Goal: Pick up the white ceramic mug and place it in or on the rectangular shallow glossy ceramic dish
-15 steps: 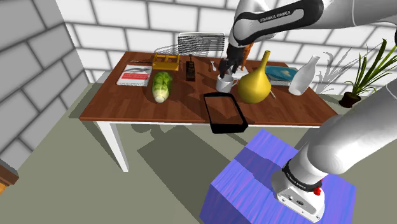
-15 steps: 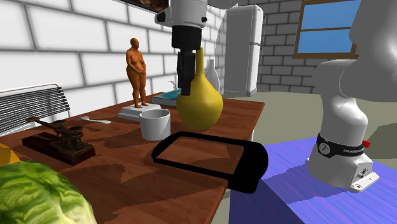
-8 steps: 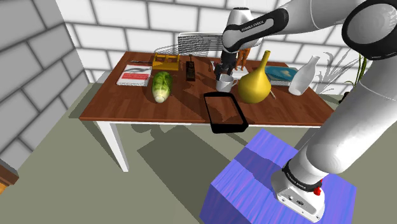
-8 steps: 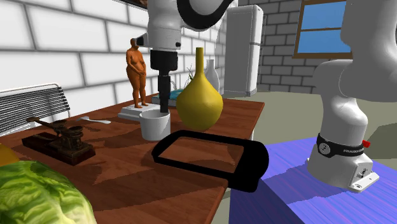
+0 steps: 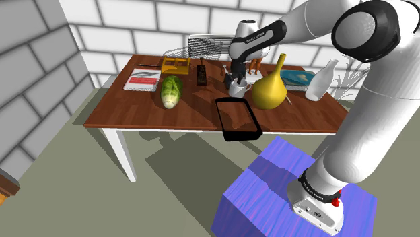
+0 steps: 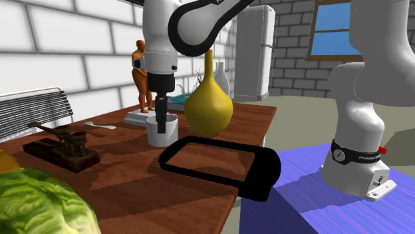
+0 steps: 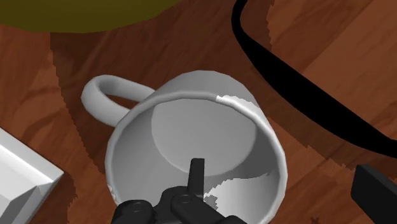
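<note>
White mug (image 6: 161, 135) stands upright on the brown table (image 5: 134, 108), just beside the yellow gourd-shaped vase (image 5: 268, 94), with its handle turned toward the vase. The black shallow dish (image 6: 256, 174) lies near the mug but apart from it, one end past the table edge. The gripper (image 6: 161, 121) points straight down, its tip dipped inside the mug's rim. Pincer wide or narrow: cannot tell.

1. Table (image 5: 134, 108): reddish-brown wood, its grain plainly showing, with a soft sheen on top.
2. Mug (image 7: 191, 121): plain white and smooth, matt inside and out.
3. Dish (image 6: 259, 174): flat black, smooth, and it reads matt here.
4. Yellow vase (image 6: 208, 110): smooth, faintly glossy.
5. Rack (image 5: 212, 46): thin grey metal wire.
6. Stand (image 5: 262, 195): blue-violet, with a streaky, brushed look.
</note>
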`<state>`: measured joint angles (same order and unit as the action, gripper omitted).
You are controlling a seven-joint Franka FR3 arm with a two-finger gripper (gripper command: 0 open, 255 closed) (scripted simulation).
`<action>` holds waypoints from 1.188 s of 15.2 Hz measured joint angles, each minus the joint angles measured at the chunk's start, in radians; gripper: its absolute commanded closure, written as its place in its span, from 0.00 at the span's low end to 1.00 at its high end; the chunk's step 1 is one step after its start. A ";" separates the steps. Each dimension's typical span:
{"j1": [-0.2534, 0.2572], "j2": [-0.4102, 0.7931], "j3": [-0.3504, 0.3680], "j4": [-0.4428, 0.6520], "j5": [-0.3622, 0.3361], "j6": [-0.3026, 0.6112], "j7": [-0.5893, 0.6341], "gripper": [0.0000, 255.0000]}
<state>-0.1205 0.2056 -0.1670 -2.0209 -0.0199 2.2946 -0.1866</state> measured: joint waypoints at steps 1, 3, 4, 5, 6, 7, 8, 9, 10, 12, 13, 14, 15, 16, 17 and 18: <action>-0.002 0.008 -0.001 -0.005 0.002 0.012 -0.004 0.00; -0.004 0.027 0.000 -0.005 0.005 0.031 -0.006 0.00; -0.004 0.028 0.000 -0.008 0.006 0.036 -0.005 0.00; -0.003 0.029 0.001 -0.009 0.006 0.038 -0.005 0.00; -0.003 0.030 0.001 -0.009 0.006 0.039 -0.005 0.00; -0.003 0.030 0.001 -0.010 0.006 0.040 -0.005 0.00; -0.003 0.031 0.001 -0.010 0.006 0.040 -0.005 0.00; -0.004 0.031 0.001 -0.010 0.006 0.041 -0.005 0.00; -0.004 0.031 0.001 -0.010 0.006 0.041 -0.005 1.00; -0.004 0.031 0.001 -0.010 0.006 0.041 -0.005 1.00; -0.004 0.031 0.001 -0.010 0.006 0.041 -0.005 1.00; -0.004 0.031 0.001 -0.010 0.006 0.041 -0.005 1.00; -0.003 0.031 0.001 -0.010 0.006 0.041 -0.005 1.00; -0.003 0.031 0.001 -0.010 0.006 0.041 -0.005 1.00; -0.004 0.031 0.001 -0.010 0.006 0.041 -0.005 1.00; -0.004 0.031 0.001 -0.010 0.006 0.040 -0.005 1.00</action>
<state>-0.1241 0.2363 -0.1664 -2.0305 -0.0138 2.3351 -0.1919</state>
